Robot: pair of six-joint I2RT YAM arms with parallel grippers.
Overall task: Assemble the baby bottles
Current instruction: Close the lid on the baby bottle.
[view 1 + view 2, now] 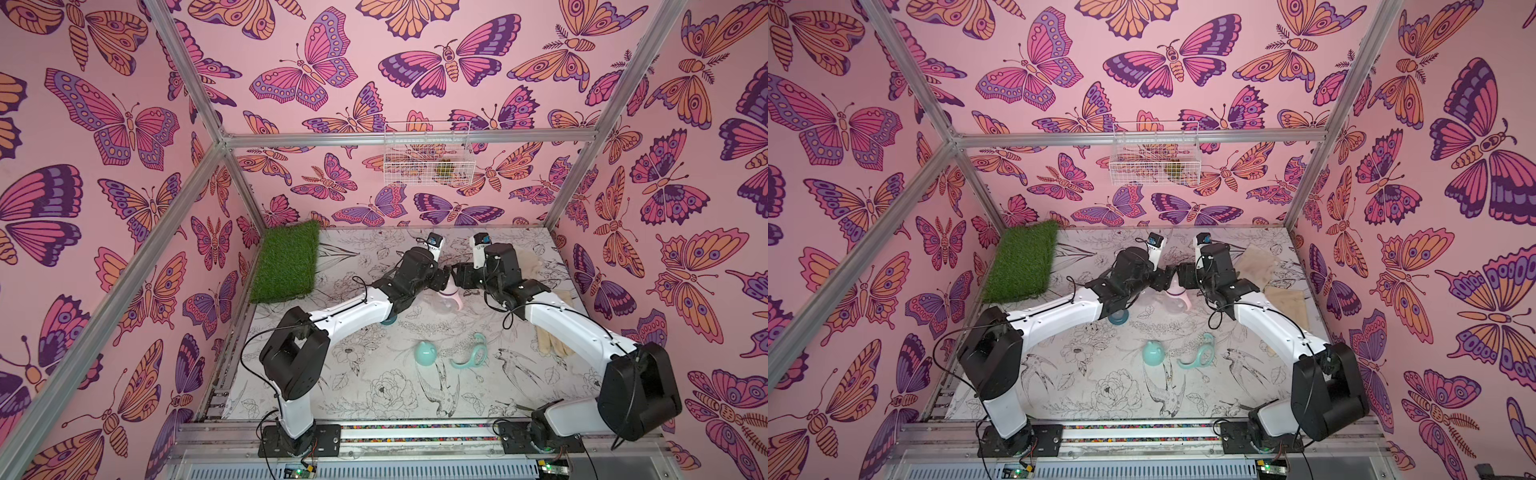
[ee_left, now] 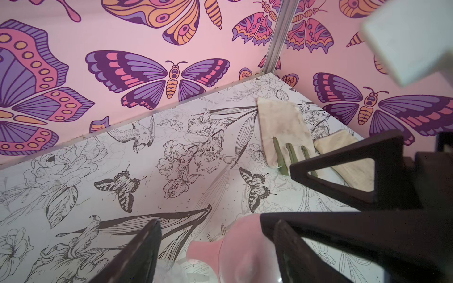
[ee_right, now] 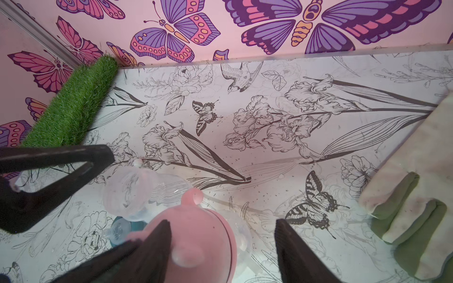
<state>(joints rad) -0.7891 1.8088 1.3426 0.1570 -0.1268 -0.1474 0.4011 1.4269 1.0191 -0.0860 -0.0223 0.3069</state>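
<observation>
Both arms extend from the near rail, wrists nose to nose over the pink bottle [image 1: 449,296].

- Jaws of the right gripper [image 3: 220,221] are spread and straddle the pink dome cap [image 3: 196,235], which is seated on the bottle's top. One finger overlaps the cap's side; the opposite finger stands clear of it.
- Jaws of the left gripper [image 2: 213,225] are apart, with a pink part and clear plastic between them (contact is hidden, so I cannot tell whether it pinches).
- One left finger shows in the right wrist view, just off the cap.
- A second clear bottle [image 3: 137,191] lies on its side just ahead of the right fingertips, with a teal collar [image 3: 122,231] close against it.
- Behind both grippers, toward the arm bases, lie the teal dome cap [image 1: 427,353] and the teal twin-handled ring [image 1: 469,351]. They are near each other and not touching.
- The beige gloves [image 1: 552,338] lie outboard of the right arm.
- The grass mat [image 1: 286,262] lies outboard of the left arm.
</observation>
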